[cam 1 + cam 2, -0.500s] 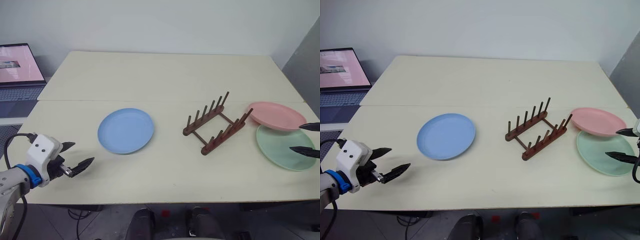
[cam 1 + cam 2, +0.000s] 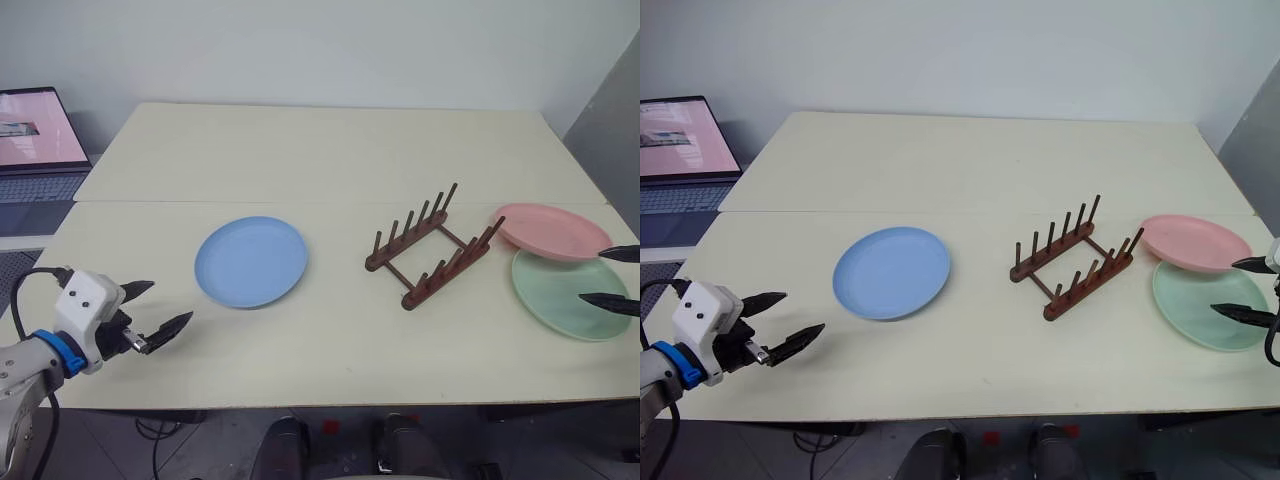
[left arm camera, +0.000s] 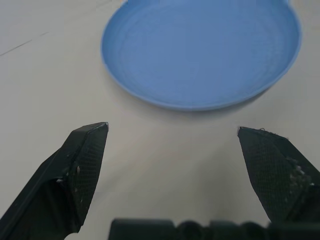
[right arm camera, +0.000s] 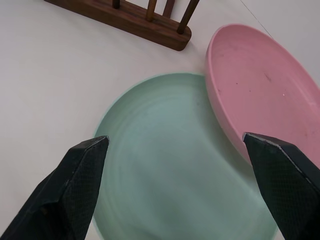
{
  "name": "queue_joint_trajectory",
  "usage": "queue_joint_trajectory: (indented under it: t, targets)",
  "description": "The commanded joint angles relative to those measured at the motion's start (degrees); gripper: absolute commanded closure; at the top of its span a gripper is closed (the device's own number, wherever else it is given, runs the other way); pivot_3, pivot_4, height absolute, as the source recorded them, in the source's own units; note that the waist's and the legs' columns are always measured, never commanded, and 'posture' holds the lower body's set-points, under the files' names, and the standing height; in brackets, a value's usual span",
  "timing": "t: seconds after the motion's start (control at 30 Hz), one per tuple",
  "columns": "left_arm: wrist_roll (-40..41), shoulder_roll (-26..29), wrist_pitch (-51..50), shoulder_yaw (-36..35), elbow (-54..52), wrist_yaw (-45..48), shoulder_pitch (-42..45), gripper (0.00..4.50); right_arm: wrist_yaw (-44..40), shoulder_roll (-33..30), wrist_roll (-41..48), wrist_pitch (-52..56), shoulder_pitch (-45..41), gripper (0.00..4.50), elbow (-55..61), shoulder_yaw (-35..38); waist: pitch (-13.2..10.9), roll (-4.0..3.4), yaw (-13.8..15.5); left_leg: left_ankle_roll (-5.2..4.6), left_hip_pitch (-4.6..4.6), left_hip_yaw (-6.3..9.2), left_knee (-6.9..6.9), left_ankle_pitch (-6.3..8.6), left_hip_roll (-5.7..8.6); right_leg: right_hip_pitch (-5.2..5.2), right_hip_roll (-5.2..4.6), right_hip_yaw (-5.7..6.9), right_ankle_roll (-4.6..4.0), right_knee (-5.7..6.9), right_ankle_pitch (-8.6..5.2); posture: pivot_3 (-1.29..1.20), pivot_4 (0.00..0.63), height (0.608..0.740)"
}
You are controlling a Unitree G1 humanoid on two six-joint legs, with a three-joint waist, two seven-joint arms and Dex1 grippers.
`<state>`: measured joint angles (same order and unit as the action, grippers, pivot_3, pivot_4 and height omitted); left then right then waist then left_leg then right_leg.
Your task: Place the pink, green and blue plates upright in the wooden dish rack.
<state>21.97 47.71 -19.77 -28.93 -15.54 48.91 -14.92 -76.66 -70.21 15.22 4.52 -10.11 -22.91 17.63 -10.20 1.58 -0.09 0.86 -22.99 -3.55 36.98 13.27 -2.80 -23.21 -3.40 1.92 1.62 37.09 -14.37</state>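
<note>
The blue plate [image 2: 251,261] lies flat left of the table's middle. The wooden dish rack [image 2: 432,247] stands empty at the centre right. Right of it the pink plate [image 2: 551,231] rests tilted, its edge overlapping the green plate [image 2: 568,294], which lies flat. My left gripper [image 2: 157,309] hovers open near the front left edge, short of the blue plate [image 3: 200,50] and pointing at it. My right gripper [image 2: 1247,290] is open at the right edge, over the green plate [image 4: 170,160] and beside the pink plate [image 4: 260,90].
An open laptop [image 2: 35,145] sits on a lower surface off the table's left side. A seam [image 2: 330,202] crosses the table behind the plates. A grey panel [image 2: 610,130] stands at the far right.
My left gripper has edged slightly away from the front edge toward the blue plate. The plates, rack and right gripper stay put.
</note>
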Motion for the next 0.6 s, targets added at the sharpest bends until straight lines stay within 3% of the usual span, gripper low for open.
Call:
queue_joint_trajectory:
  t: [0.03, 0.37, 0.53, 0.6]
  targets:
    - [0.50, -0.25, 0.96, -1.73, -1.92, -0.28, 0.25, 0.00, -0.55, -0.76, 0.64, 0.09, -1.17, 0.01, 0.53, 0.77, 0.00, 0.00, 0.00, 0.00, 0.00, 0.00, 0.00, 0.00, 0.00, 0.00, 0.02, 0.00, 0.01, 0.00, 0.00, 0.00, 0.150, 0.740]
    - [4.64, -0.66, -3.36, 0.47, -6.04, 1.04, 0.92, 0.00, -0.41, -0.64, 0.86, 0.24, -0.58, 0.01, 1.49, 1.29, 0.00, 0.00, -0.01, 0.00, 0.00, 0.00, 0.01, 0.00, 0.00, 0.01, 0.03, -0.01, 0.03, 0.00, 0.00, 0.00, 0.150, 0.740]
    - [6.79, -0.83, -7.26, 6.34, -12.49, 0.23, 3.21, 0.00, -0.45, -0.72, 1.91, 1.87, 0.64, 0.01, 3.74, 2.69, 0.01, -0.01, 0.01, 0.00, 0.00, 0.00, 0.03, 0.00, 0.01, 0.02, 0.03, -0.04, 0.17, 0.03, 0.09, 0.00, 0.150, 0.740]
    - [5.64, -1.85, -8.19, 14.61, -16.21, -0.27, 6.44, 0.00, -1.02, -0.86, 3.44, 4.13, 3.14, 0.01, 7.80, 4.72, 0.02, -0.03, 0.10, 0.00, 0.00, 0.00, 0.04, 0.00, 0.05, 0.03, 0.06, -0.05, 0.26, 0.02, 0.14, 0.00, 0.150, 0.740]
